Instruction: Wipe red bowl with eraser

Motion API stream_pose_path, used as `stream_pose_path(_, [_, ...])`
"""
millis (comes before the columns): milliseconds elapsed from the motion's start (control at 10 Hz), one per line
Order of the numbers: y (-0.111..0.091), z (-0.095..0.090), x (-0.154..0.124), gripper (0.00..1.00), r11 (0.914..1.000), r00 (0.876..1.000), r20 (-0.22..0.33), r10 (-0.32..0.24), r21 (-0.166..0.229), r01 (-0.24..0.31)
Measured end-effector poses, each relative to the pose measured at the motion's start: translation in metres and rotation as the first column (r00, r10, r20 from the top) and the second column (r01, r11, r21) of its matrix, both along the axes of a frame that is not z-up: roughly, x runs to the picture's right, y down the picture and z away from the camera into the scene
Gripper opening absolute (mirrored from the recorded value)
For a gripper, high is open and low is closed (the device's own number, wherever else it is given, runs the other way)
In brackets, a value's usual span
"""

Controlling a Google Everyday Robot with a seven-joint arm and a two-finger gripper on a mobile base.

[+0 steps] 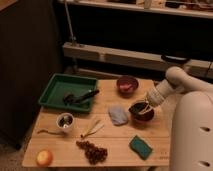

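Note:
A dark red bowl (pixel 126 84) sits at the back of the wooden table (pixel 115 137), right of centre. A second, darker bowl (pixel 141 112) sits nearer the right edge. My gripper (pixel 142 105) is at the end of the white arm (pixel 170 85), which reaches in from the right. It hangs just over the darker bowl's opening, well in front of the dark red bowl. I cannot pick out an eraser; whatever is in the gripper is hidden.
A grey cloth (pixel 118 115) lies left of the darker bowl. A green tray (pixel 56 90) holding a black tool is at the back left. A cup (pixel 65 121), grapes (pixel 92 150), an orange fruit (pixel 44 158) and a green sponge (pixel 141 146) lie along the front.

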State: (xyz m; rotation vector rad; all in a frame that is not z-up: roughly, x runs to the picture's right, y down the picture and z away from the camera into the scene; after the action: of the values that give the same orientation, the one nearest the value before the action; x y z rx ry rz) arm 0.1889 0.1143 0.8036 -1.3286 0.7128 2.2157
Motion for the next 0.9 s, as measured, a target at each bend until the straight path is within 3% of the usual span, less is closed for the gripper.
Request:
stream_pose_path(500, [0.006, -0.006, -0.017, 0.00, 0.9993, 0.999, 0.035, -0.037, -0.003, 0.037])
stream_pose_path(900, [0.027, -0.018, -0.021, 0.00, 0.9977, 0.995, 0.071, -0.067, -0.006, 0.068])
